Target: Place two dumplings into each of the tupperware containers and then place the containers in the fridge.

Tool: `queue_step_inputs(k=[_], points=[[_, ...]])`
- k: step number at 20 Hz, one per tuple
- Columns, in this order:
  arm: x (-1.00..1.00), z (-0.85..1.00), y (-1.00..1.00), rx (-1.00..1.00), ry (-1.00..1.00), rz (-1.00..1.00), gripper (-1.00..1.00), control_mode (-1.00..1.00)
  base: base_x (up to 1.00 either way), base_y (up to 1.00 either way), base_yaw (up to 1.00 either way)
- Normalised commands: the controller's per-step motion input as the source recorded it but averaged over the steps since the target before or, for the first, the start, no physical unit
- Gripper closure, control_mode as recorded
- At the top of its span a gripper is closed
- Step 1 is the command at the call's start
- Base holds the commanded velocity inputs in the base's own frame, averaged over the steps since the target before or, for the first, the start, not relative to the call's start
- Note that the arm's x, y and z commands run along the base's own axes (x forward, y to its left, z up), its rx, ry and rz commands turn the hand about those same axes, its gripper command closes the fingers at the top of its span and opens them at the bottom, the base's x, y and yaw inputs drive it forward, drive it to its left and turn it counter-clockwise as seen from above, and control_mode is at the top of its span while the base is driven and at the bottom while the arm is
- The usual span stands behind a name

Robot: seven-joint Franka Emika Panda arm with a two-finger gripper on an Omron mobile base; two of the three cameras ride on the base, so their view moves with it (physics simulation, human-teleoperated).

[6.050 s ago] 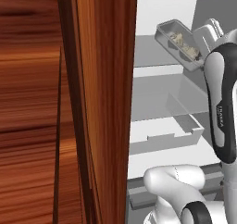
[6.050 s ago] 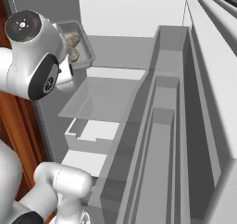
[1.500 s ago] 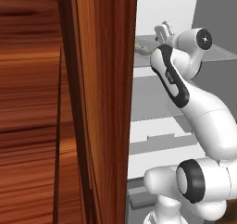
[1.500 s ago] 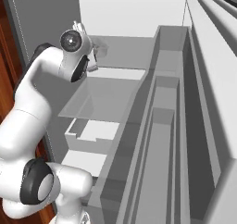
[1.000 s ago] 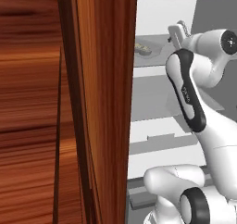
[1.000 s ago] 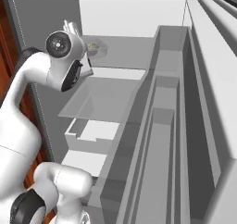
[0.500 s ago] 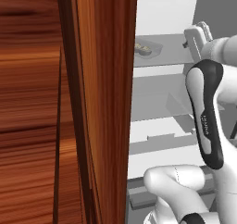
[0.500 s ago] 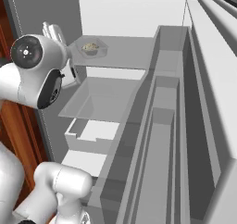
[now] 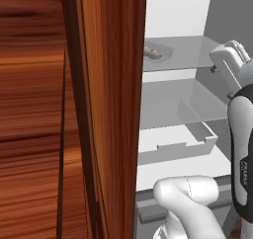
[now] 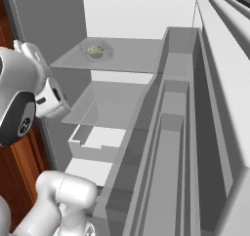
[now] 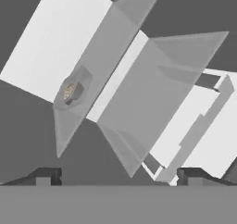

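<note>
One grey tupperware container (image 9: 159, 52) (image 10: 98, 49) (image 11: 72, 90) rests on the upper glass shelf (image 9: 192, 53) of the open fridge (image 10: 132, 15). Pale dumplings (image 9: 152, 52) (image 10: 95, 49) lie inside it. My gripper (image 11: 118, 177) (image 9: 231, 49) is open, well back from the container, and nothing sits between its dark fingertips (image 11: 46, 176). In the left base view the hand hangs at the shelf's right front corner. In the right base view the white wrist (image 10: 46, 93) stands at the fridge's left wall.
A reddish wooden cabinet panel (image 9: 106, 109) stands close on the left of the fridge opening. A second glass shelf (image 10: 110, 106) and a pale drawer (image 9: 180, 144) lie below. The door's deep bins (image 10: 168, 147) run along the right side.
The container, held in the gripper six seconds ago, now lies alone on the upper shelf. Over the last second the hand has drawn back from it towards the fridge's front.
</note>
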Motion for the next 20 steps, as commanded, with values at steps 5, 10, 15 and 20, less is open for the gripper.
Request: queue_step_inputs(k=[5, 10, 15, 20], points=[[-0.82, 0.0, 0.12, -0.25, 0.31, 0.24, -1.0, -1.0, 0.0, 0.0, 0.0], [-0.67, -0.05, 0.34, -0.34, 0.32, 0.2, -1.0, -1.0, 0.0, 0.0, 0.0], [-0.34, -0.32, -0.01, -0.23, 0.15, 0.26, -1.0, -1.0, 0.0, 0.0, 0.0], [0.0, -0.54, 0.07, -0.17, 0.04, 0.25, -1.0, -1.0, 0.0, 0.0, 0.0]])
